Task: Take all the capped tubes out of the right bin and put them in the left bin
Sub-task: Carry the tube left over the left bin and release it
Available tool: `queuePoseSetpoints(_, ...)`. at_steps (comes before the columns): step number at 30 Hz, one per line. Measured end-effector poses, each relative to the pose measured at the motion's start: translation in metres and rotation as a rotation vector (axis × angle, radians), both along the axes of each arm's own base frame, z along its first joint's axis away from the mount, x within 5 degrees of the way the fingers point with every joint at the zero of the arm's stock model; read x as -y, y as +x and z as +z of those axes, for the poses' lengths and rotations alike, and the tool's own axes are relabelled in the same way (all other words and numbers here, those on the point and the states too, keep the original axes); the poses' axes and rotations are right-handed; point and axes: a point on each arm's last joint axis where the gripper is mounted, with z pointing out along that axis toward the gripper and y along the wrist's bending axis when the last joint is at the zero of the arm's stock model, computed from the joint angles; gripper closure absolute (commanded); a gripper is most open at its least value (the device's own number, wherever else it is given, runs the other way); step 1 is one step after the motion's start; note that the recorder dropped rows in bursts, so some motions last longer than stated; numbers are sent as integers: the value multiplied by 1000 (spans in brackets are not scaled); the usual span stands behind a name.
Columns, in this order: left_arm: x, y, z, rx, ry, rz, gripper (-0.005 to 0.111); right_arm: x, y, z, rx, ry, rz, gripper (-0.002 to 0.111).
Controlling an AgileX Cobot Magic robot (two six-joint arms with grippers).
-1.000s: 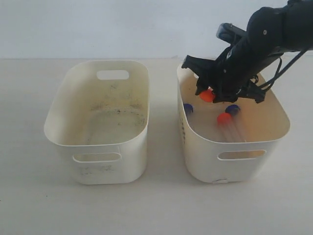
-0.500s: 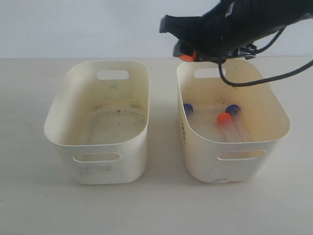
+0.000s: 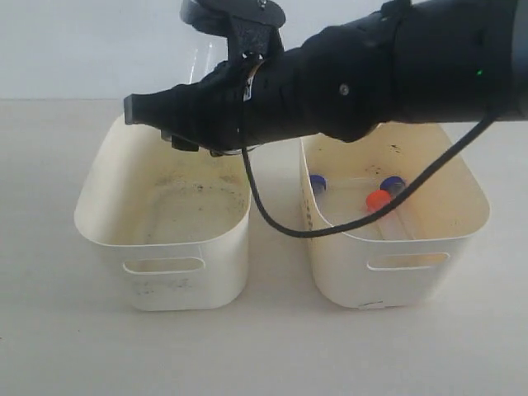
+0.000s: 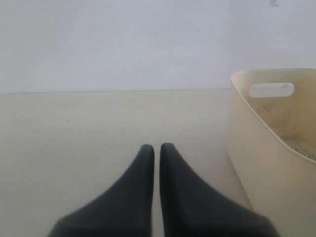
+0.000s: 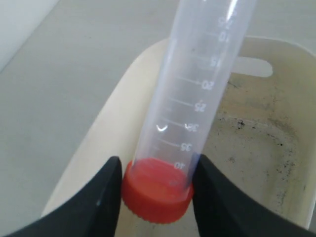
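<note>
In the right bin (image 3: 412, 285), three capped tubes (image 3: 378, 200) (two blue). The right gripper (image 5: 157, 172), pinching an orange-capped tube (image 5: 197, 98), has crossed over the left bin (image 3: 181, 285); left gripper (image 4: 156, 150) pressed together.

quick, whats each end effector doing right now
left end effector: closed, holding nothing
right end effector: closed on an orange-capped tube, over the left bin

Orange-capped tube (image 5: 197, 98) held over left bin (image 3: 165, 285); three tubes (image 3: 379, 200) lie in right bin (image 3: 412, 285).

right claw (image 5: 158, 170), tube (image 5: 197, 89), now over left bin (image 3: 165, 285)
</note>
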Motion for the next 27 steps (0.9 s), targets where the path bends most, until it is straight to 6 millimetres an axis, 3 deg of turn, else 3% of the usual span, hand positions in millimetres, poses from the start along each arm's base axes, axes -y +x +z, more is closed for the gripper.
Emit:
queuePoseSetpoints(8,0,0,0,0,0,0,102,-4,5,-22,-41,-35,0,108)
queuePoseSetpoints(13,0,0,0,0,0,0,102,-5,5,-22,-43,-37,0,106)
queuePoseSetpoints(17,0,0,0,0,0,0,102,-5,5,-22,-35,-46,8,83)
queuePoseSetpoints(22,0,0,0,0,0,0,102,-4,5,-23,-41,-59,14,39)
queuePoseSetpoints(24,0,0,0,0,0,0,102,-4,4,-24,-50,-68,16,31)
queuePoseSetpoints(27,0,0,0,0,0,0,102,-3,3,-26,-67,-81,18,30)
